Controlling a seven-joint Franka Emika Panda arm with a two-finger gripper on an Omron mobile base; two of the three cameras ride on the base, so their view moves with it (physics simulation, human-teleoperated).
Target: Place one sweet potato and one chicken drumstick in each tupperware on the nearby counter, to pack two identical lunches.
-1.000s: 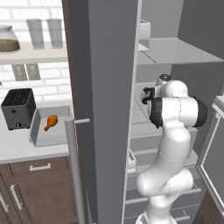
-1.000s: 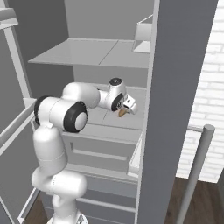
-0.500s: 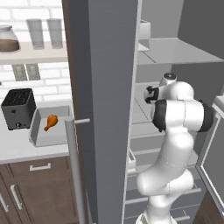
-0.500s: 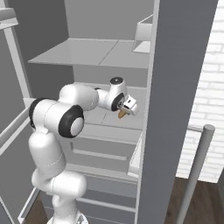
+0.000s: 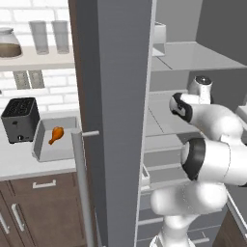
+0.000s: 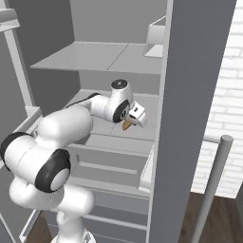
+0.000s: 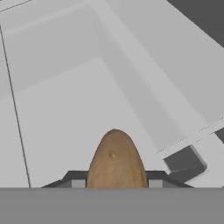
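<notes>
**Hand view and base views: sweet potato gripped inside the open refrigerator**

Hand view: a brown, oval sweet potato point(image 7: 116, 159) sits between the two dark finger tips of the pincer point(image 7: 114, 180), which press against its sides, so the pincer is closed on it. Behind it lies a pale grey refrigerator shelf point(image 7: 65, 109) with a raised wall.

Right base view: the white arm reaches into the grey refrigerator interior, and the pincer point(image 6: 131, 121) holds the sweet potato point(image 6: 126, 125) just above the middle shelf point(image 6: 114, 130), with its tapered end pointing down.

Left base view: the open grey refrigerator door point(image 5: 118, 111) with its long silver bar handle point(image 5: 83, 188) divides the scene. To its left, a shallow rectangular light-grey tupperware tray point(image 5: 44, 150) rests on the pale-grey counter point(image 5: 19, 166) over dark brown cabinets, and an orange-brown chicken drumstick point(image 5: 56, 135) lies inside it. A black slotted toaster point(image 5: 20, 119) stands just beside the tray, on its left. Above, a pale wall shelf point(image 5: 34, 58) bears a glass jar and two tumblers.
</notes>
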